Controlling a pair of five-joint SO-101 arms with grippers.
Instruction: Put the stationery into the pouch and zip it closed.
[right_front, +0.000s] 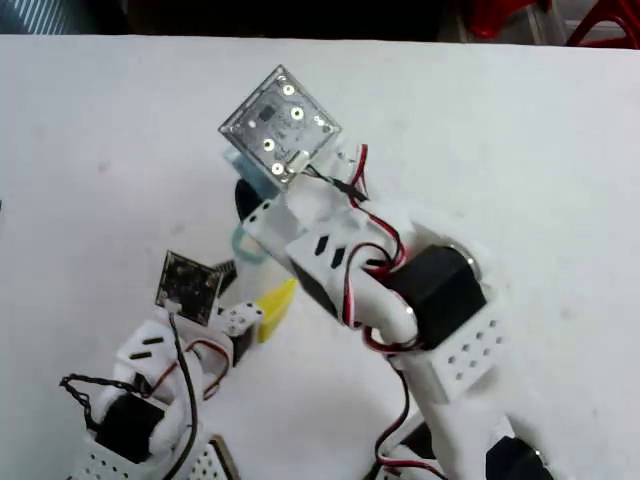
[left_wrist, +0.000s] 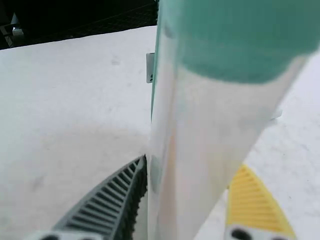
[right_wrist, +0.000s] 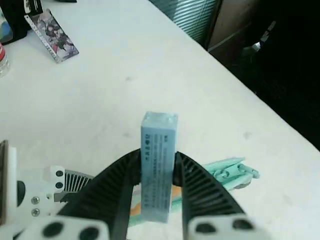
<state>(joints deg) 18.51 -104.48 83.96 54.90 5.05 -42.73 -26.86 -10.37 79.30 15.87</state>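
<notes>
1. White table (right_front: 520, 130), a few faint marks on it. Its far edge meets a dark room. The right wrist view has slatted blinds (right_wrist: 187, 15) past the table edge and a printed card (right_wrist: 52, 41) lying flat far off on the table.
2. Eraser (right_wrist: 158, 165): light blue rectangular block in a printed sleeve. Its long axis runs along the fingers, the free end sticking out past the tips, away from the wrist. It is lifted clear of the table.
3. Pouch (left_wrist: 200, 130): translucent white body with a teal band along one edge. In the left wrist view it stands on edge, long axis running away from the camera. In the right wrist view its teal zipper edge (right_wrist: 225, 172) lies below and just beyond the eraser.
4. Right gripper (right_wrist: 157, 159): black fingers narrowly apart, clamped on the eraser's two long sides.
5. Left gripper (left_wrist: 192, 167): grey ribbed finger and yellow finger (right_front: 278, 308) on either side of the pouch, gripping it, low near the table.
</notes>
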